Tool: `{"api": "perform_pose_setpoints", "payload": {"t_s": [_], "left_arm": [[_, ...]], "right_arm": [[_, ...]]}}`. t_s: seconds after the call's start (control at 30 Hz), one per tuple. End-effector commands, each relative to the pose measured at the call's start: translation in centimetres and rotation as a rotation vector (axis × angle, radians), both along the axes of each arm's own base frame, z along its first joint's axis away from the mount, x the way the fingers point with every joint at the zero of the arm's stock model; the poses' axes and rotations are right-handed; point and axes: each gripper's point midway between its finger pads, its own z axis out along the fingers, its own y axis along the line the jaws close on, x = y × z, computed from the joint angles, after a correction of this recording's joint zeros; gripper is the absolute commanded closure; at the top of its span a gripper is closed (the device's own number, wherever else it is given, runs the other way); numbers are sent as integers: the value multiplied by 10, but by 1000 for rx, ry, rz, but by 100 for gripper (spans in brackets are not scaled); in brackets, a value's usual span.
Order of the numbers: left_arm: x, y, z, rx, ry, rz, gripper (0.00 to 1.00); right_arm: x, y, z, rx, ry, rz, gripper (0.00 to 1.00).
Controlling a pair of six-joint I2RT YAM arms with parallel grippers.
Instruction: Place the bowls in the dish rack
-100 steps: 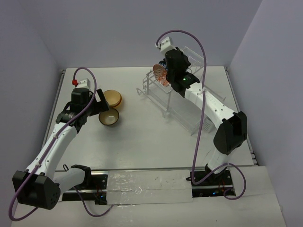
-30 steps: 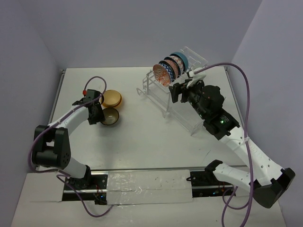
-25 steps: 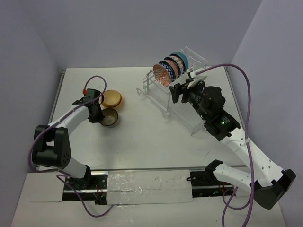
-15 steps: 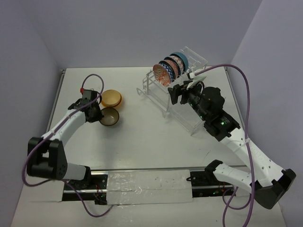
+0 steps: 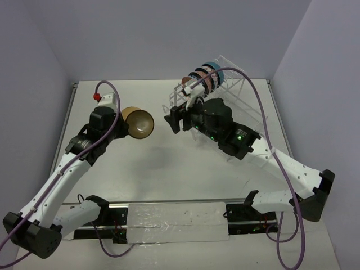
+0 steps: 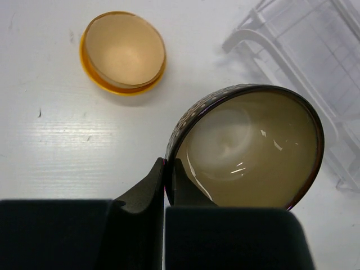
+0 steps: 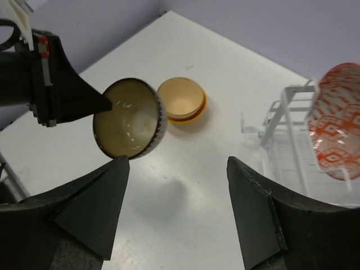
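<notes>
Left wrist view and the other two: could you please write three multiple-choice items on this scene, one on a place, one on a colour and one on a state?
1. Where is the orange-yellow round bowl?
A. stacked in another bowl
B. on the white table
C. in an end effector

2. What colour is the inside of the dark-rimmed glossy bowl pinched by the left end effector?
A. blue
B. red
C. tan

3. How is the right end effector?
A. open and empty
B. shut on a bowl
C. shut and empty

Answers:
1 B: it lies on the table with a cream-tan bowl stacked in it.
2 C: its glazed inside shows tan in both wrist views.
3 A: its fingers stand wide apart with nothing between them.
</notes>
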Motion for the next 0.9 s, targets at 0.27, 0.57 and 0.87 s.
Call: {"api": "perform_pose_setpoints", "payload": {"t_s": [0.27, 0.57, 0.87], "left_arm": [[-7, -40, 78, -76, -217, -55, 100], [-9, -52, 88, -61, -237, -74, 100], [-10, -55, 94, -48, -248, -82, 100]], "right_arm": [[23, 41, -22, -65, 148, -119, 28], [26, 55, -37, -108, 185, -104, 34], [31, 58, -51, -162, 198, -116, 43]]}}
